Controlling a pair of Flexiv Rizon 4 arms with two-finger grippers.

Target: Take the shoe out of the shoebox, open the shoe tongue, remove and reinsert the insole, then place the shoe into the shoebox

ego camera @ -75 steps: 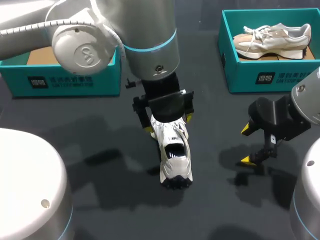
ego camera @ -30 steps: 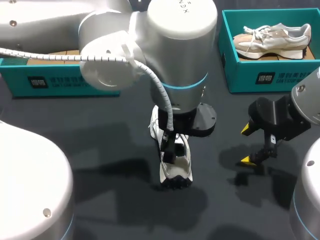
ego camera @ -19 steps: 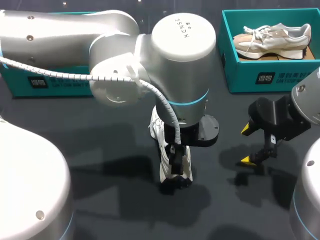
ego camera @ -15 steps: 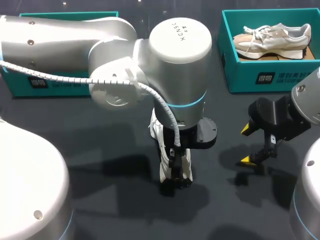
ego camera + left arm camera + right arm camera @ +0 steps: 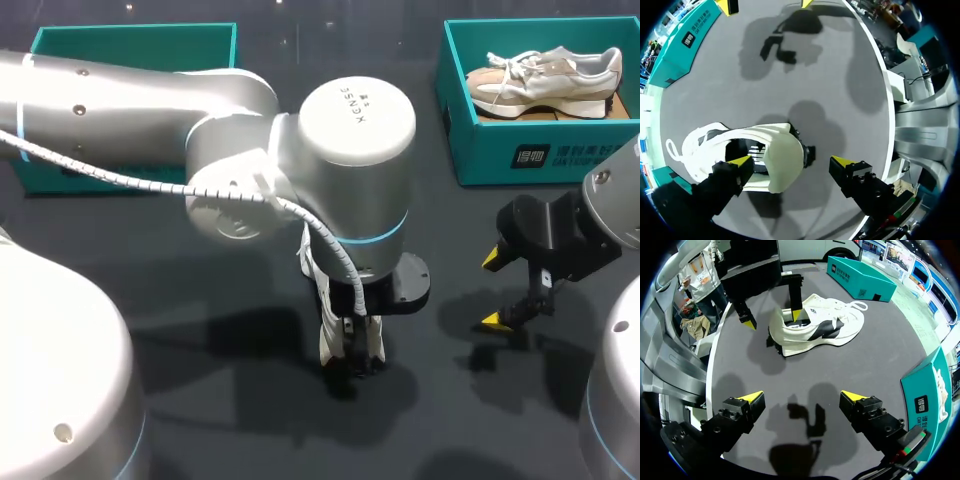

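shoe mostly hidden, beneath left arm

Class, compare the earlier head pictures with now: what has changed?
The left gripper travelled from the white shoe's laced far end to its heel, nearer the camera, one finger now above the opening, open. That shoe, the right gripper and the boxed shoe stayed put.

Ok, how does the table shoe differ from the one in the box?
The table shoe is white with black patches; the boxed shoe is beige and white. The table shoe stands upright on its sole; the boxed shoe lies on its side. The left gripper has one finger above the table shoe's opening; no gripper touches the boxed shoe. Both are laced sneakers.
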